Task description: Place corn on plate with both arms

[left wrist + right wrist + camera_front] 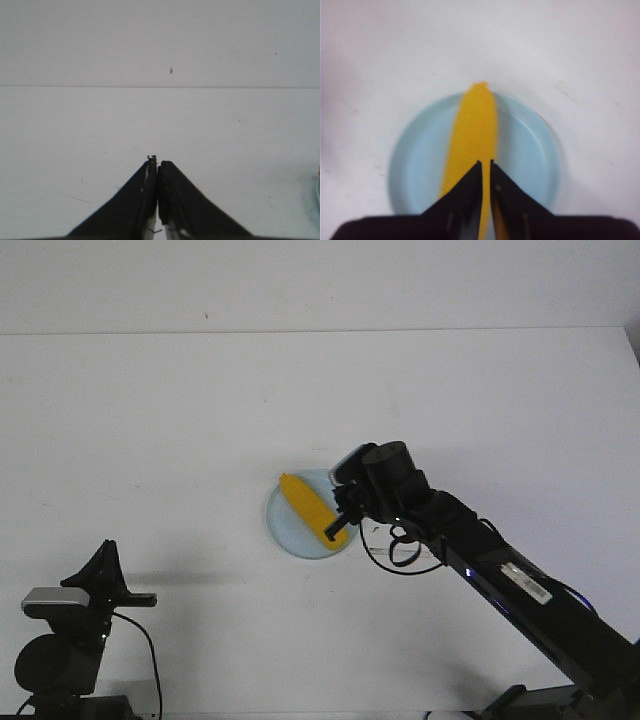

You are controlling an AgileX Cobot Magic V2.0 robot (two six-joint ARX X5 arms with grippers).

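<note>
The yellow corn [306,503] lies diagonally across the pale blue plate [288,532] at the table's middle. My right gripper [338,530] hovers over the corn's near end. In the right wrist view the corn [472,125] runs across the plate [420,155] and away from my right gripper [485,162]. Its jaws stand nearly together with a thin gap, far narrower than the corn, and hold nothing. My left gripper [107,545] sits at the near left, far from the plate. In the left wrist view it [158,161] is shut and empty over bare table.
The white table [150,420] meets a white wall at the back. The right arm [500,575] reaches in diagonally from the near right, with a cable loop [400,550] hanging beside the plate.
</note>
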